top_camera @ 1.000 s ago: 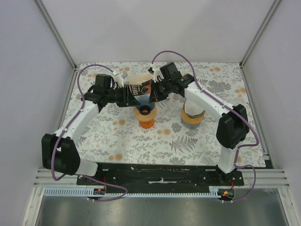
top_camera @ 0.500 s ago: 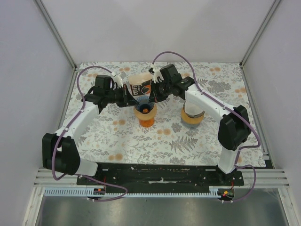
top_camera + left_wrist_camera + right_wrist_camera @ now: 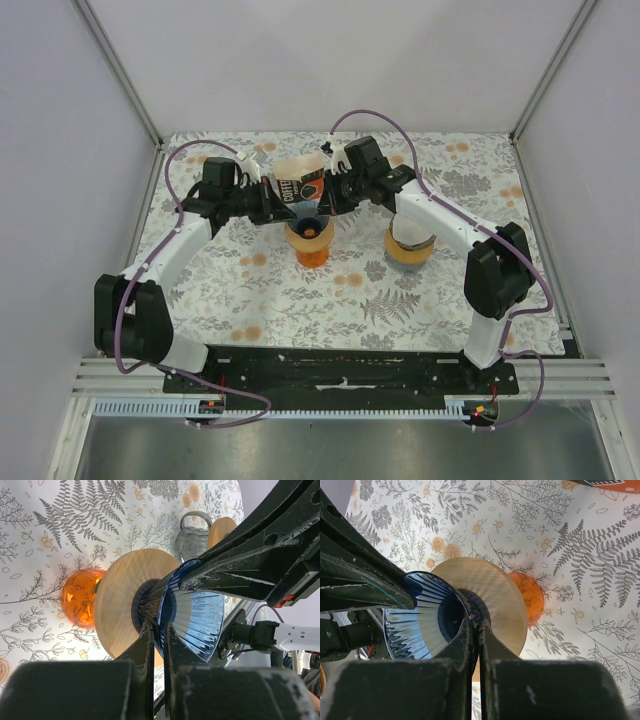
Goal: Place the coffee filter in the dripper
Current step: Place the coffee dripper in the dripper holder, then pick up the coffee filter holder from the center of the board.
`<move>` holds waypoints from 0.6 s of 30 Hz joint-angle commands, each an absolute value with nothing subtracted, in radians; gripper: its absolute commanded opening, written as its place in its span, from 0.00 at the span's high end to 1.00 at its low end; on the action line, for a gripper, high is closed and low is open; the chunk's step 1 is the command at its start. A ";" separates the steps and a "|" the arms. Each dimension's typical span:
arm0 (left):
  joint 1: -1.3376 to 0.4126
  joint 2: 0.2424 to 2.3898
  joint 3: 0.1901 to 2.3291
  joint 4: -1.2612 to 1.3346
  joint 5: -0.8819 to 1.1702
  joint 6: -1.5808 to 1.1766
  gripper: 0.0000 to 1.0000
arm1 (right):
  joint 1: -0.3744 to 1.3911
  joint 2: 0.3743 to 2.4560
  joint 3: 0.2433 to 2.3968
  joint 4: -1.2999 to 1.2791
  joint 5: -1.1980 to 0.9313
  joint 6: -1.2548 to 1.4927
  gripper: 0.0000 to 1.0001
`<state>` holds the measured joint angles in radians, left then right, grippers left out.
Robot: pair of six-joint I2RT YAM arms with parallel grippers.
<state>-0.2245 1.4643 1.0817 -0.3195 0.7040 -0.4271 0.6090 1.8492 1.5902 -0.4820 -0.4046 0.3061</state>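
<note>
Blue ribbed glass dripper (image 3: pixel 195 615), standing on orange carafe (image 3: pixel 77 597); left gripper (image 3: pixel 157 626) and right gripper (image 3: pixel 475 623) each pinched onto its rim, apparently to steady it. Coffee filter not discernible inside.

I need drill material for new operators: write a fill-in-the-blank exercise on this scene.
1. The ribbed glass cone of the dripper is ___.
2. Its flat collar looks made of ___.
3. The dripper sits over an ___ glass vessel.
4. The left gripper and the right gripper each pinch the cone's ___.
Missing words: blue; wood; orange; rim.
</note>
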 commanded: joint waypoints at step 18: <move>-0.195 1.419 1.301 -0.531 0.649 -0.233 0.41 | 0.623 1.779 1.692 -0.594 -0.445 0.235 0.43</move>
<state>-0.2131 1.4765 1.2087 -0.5217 0.6571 -0.3096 0.6212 1.8439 1.6070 -0.5587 -0.4301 0.2771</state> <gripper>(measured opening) 0.544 0.505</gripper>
